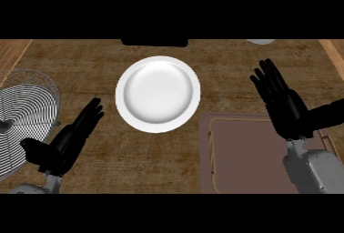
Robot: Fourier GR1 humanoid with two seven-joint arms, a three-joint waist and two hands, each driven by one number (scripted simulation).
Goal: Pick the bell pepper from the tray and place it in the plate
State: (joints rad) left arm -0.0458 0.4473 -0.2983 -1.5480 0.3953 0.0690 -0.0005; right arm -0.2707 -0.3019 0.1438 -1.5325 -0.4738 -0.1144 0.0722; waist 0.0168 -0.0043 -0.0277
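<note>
Brown bench (101,59) spreads below, a wire rack (23,113) at far left. Left hand (67,136) rests open, holding nothing. White plate (158,93) sits bare at centre. On the tray (238,157) no bell pepper shows; perhaps the right hand (282,102), fingers straight above the tray's far corner, hides it. I'd judge a pepper light, smooth and slippery, best cupped round its body.

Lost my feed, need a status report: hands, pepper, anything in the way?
Left hand and right hand open, holding nothing. No bell pepper visible; right hand over tray. Plate bare, nothing in the way.
</note>
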